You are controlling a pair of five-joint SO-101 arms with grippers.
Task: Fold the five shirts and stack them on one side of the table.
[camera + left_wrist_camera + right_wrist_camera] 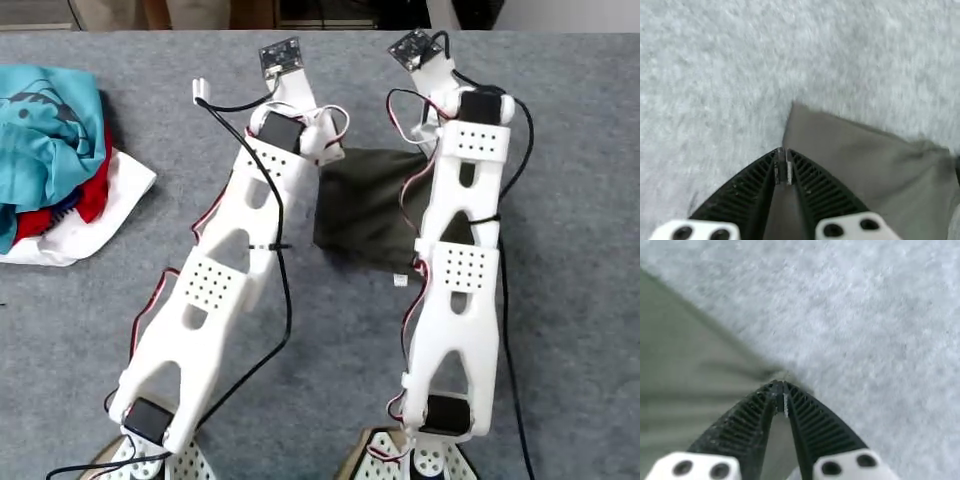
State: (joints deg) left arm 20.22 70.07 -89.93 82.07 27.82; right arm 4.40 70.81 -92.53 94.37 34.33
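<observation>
- High view: the olive shirt [365,205] is lying folded into a compact rectangle at the centre of the frame, on the grey tabletop [560,330].
- The left arm [215,290] is stretching from the lower left edge up to the shirt's left side. The right arm [460,280] is running from the lower centre up over the shirt's right side and is covering part of it.
- A pile of shirts [45,130] is sitting at the upper left of the frame, well apart from the olive one. A teal shirt is lying on top, with red and white cloth showing beneath it.
- Left wrist view: the left end effector [782,167] is clenching on the olive shirt, its black ribbed fingers [812,182] meeting at the tips right at the cloth's edge, near a corner. Olive cloth is showing between the fingers behind the tips. The rest of the shirt is spreading away to one side, and bare tabletop is lying beyond it.
- Right wrist view: the right end effector [781,397] is gripping the olive shirt too, its tips pressing together at a corner of the cloth. The shirt is lying to one side of the fingers and grey tabletop to the other.
</observation>
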